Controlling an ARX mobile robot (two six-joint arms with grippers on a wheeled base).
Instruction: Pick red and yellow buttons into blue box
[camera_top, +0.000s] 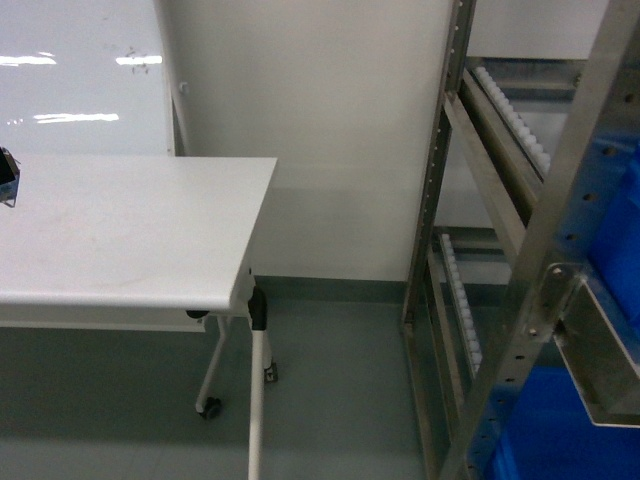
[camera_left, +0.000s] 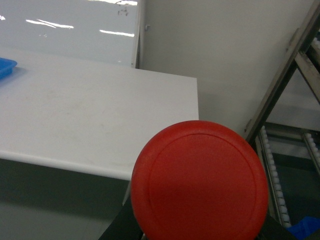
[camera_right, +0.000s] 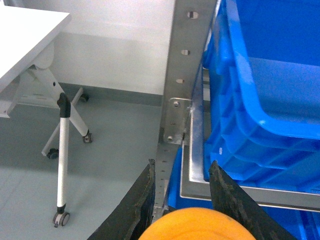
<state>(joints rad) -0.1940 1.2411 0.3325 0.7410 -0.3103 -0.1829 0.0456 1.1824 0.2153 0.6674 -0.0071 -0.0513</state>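
Head view, hidden: neither arm nor pincer shows; a dark object (camera_top: 8, 177) is cut off at 9 o'clock, too little of it to identify.
Head view, room: the white worktop (camera_top: 120, 235) fills the left; open grey floor (camera_top: 340, 380) separates its corner from the metal rack (camera_top: 500, 270) at 3 o'clock.
Head view, blue box: only slivers of blue (camera_top: 615, 215) show behind the rack posts.
Left wrist view, held thing: the red button (camera_left: 200, 182) fills 6 o'clock, its cap facing the camera; its body is hidden.
Left wrist view, left pincer: only dark finger edges (camera_left: 120, 227) flank the cap low down, so the left pincer (camera_left: 200, 235) is closed around the red button.
Left wrist view, edges: the worktop's rounded front edge lies at 9 o'clock; a shallow blue tray (camera_left: 6, 67) is cut off at 10 o'clock.
Right wrist view, right pincer: the right pincer (camera_right: 192, 220) has two black fingers (camera_right: 227, 197) gripping the yellow button (camera_right: 195, 226), cropped at 6 o'clock.
Right wrist view, blue box: it sits on the rack shelf at 2 o'clock, beyond the fingertips, rim (camera_right: 260, 100) tilted.
Right wrist view, room: a rack post rises at 12 o'clock; the worktop's castor legs (camera_right: 62, 150) stand at 9 o'clock.
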